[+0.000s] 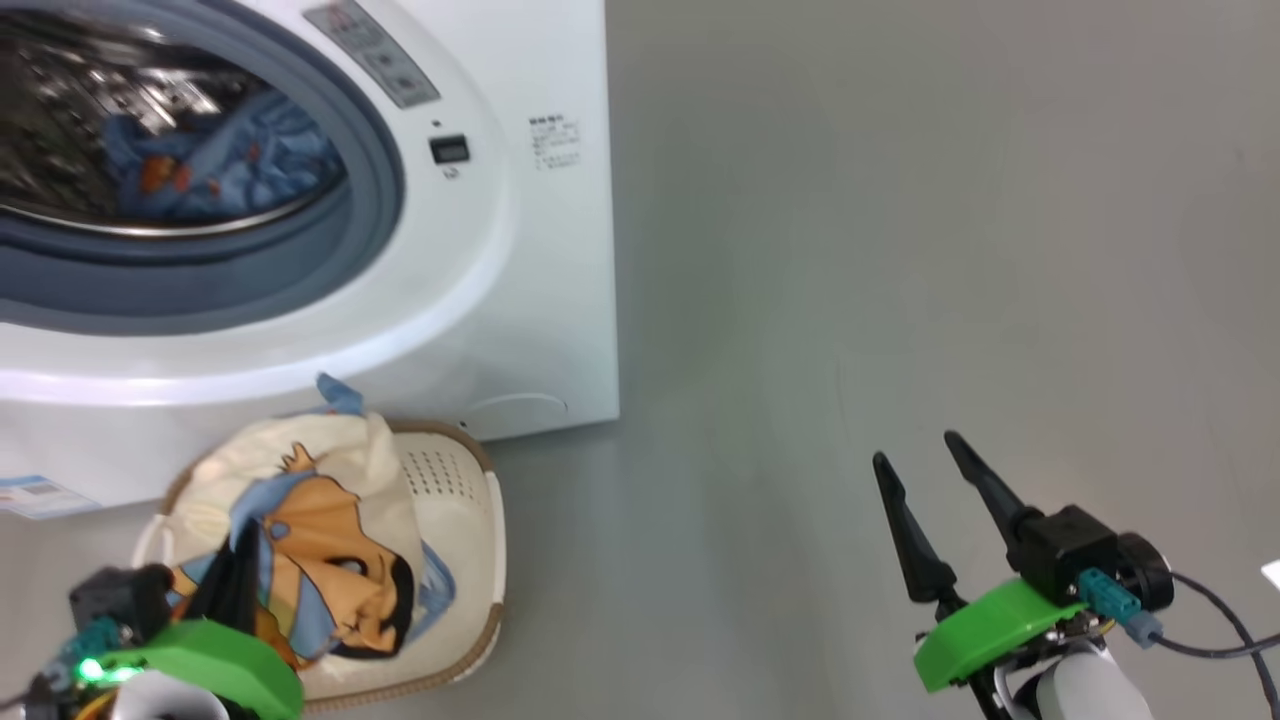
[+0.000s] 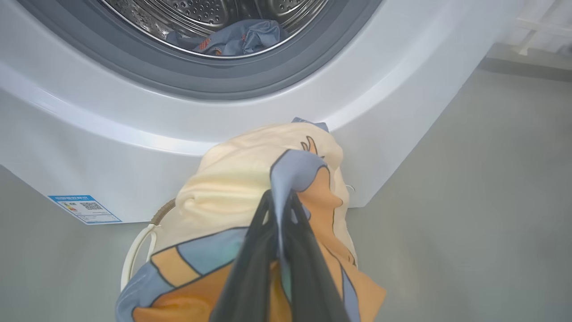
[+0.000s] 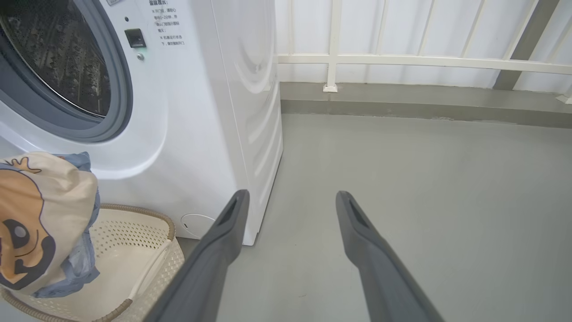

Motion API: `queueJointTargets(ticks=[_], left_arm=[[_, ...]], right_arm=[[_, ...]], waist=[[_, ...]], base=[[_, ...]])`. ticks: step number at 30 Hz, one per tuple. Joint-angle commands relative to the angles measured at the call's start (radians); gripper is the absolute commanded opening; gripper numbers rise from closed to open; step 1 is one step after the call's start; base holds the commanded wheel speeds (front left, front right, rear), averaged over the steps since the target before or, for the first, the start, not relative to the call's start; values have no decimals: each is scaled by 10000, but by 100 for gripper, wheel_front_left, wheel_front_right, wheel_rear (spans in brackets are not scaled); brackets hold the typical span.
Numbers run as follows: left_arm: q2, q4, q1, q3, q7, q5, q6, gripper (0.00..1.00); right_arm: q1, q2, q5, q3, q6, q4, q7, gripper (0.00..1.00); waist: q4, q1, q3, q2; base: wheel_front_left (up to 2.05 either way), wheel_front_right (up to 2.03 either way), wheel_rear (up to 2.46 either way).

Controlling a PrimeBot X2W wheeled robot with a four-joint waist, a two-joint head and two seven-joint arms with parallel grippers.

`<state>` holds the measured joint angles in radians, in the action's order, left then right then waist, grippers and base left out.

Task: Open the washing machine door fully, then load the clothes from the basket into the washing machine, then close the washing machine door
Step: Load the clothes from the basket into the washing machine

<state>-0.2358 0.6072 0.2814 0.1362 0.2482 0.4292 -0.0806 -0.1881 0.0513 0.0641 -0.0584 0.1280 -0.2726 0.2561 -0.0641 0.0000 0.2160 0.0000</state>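
The washing machine (image 1: 520, 250) stands at the upper left with its drum mouth uncovered, and light-blue clothes (image 1: 220, 160) lie inside the steel drum. The washing machine door is out of view. In front of the machine sits the cream basket (image 1: 470, 520). My left gripper (image 2: 280, 197) is shut on a blue fold of the cream and orange patterned cloth (image 2: 241, 179), which hangs bunched above the basket (image 3: 147, 250). My right gripper (image 1: 915, 450) stands open and holds nothing over the bare floor to the machine's right.
A blue label sticker (image 2: 85, 209) marks the machine's lower front. Open grey floor (image 1: 900, 250) stretches to the right of the machine. In the right wrist view a white railing (image 3: 402, 60) and a low kerb bound the floor at the back.
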Motion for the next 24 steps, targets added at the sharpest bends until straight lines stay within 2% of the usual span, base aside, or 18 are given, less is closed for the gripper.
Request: queueJointTargets(ticks=[1,13,24], left_arm=[[-223,-388,-105,-447,135,-184,30,0],[867,-1931,-1629,-1480,135,-753,-66,0],[1356,-2665,-2354,-2104,135,-1152,-342,0]], right_arm=[[152,-11,-9,-224,27,161,57,100],[663,-11,18,-204,27,35,57,100],[900,-11,114,-234,27,-22,57,100]], waist=[[242,0,-481,0],[448,0,-1477,0],[469,0,-1880,0]], base=[[0,0,0],[0,0,0],[0,0,0]])
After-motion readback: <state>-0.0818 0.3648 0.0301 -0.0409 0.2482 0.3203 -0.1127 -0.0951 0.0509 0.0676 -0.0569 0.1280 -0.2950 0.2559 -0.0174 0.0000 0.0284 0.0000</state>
